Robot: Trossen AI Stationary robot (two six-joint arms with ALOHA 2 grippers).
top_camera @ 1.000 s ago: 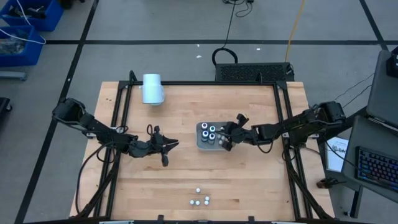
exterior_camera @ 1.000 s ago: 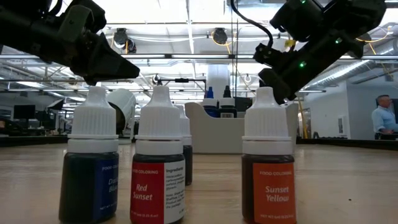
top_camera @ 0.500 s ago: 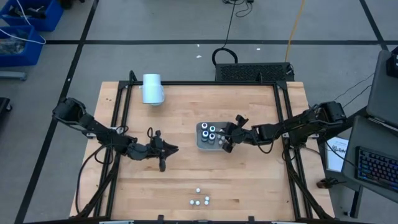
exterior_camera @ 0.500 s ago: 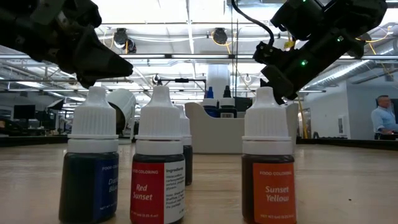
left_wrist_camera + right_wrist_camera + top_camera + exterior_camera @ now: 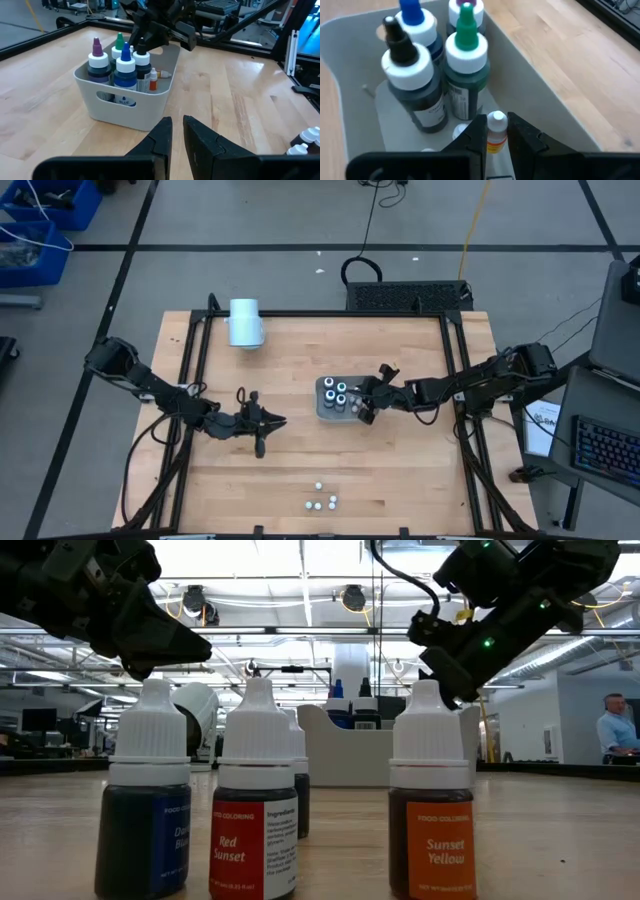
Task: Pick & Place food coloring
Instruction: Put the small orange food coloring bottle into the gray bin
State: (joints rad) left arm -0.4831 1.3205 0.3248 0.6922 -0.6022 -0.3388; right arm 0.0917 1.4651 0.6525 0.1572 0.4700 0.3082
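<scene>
A grey tray (image 5: 322,414) at the table's middle holds several dark bottles of food coloring (image 5: 466,55) with green, blue, black and purple tips, standing on its floor. My right gripper (image 5: 496,121) reaches in over the tray's right side (image 5: 363,408) and is shut on a small white-capped bottle. My left gripper (image 5: 280,420) hovers left of the tray, slightly open with nothing between its fingers (image 5: 177,132). Several small bottles (image 5: 320,502) stand upright near the table's front edge; in the low view they read Red Sunset (image 5: 255,810) and Sunset Yellow (image 5: 432,815). My right gripper pinches the small bottle between its two fingers at the orange-banded part just below the white cap (image 5: 495,144). The fingers slant down from the table's right side, and the bottle lies along them with its cap (image 5: 496,120) toward their tips. Whether it touches the tray's floor is hidden.
A pale blue cylinder (image 5: 245,322) lies at the table's far left corner. A black frame (image 5: 455,350) runs along the table's sides. Bare wood lies between the tray and the small bottles at the front. A person (image 5: 615,735) stands in the room far behind.
My left gripper has swung a little toward the table's near edge and stays slightly open, holding nothing. My right gripper keeps its place over the tray with the small bottle.
</scene>
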